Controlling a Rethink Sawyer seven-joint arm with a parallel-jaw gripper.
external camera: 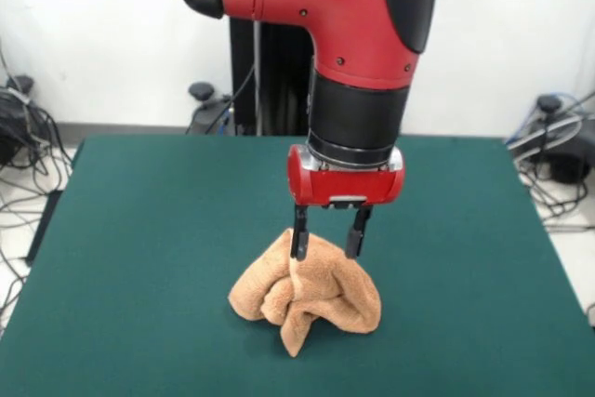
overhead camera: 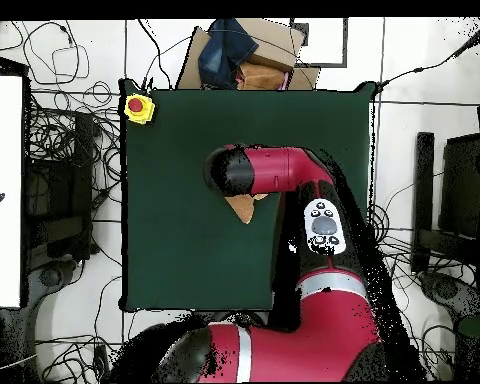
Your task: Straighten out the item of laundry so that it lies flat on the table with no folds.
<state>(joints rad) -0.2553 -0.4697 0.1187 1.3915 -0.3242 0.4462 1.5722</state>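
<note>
Tan-orange terry-cloth towel lies bunched in a crumpled mound, lower centre of the front view, on the dark green felt-topped surface. Black-fingered claw under the red wrist stands open, tips at the mound's top, one at its peak, the other to the right of it. Overhead view: arm covers most of the towel; only a tan corner shows.

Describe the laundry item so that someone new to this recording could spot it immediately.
Look at the dark green table, then directly under the red arm's gripper. The towel is the crumpled tan-orange terry heap there, the only cloth on the tabletop, with the open jaws at its peak.
</note>
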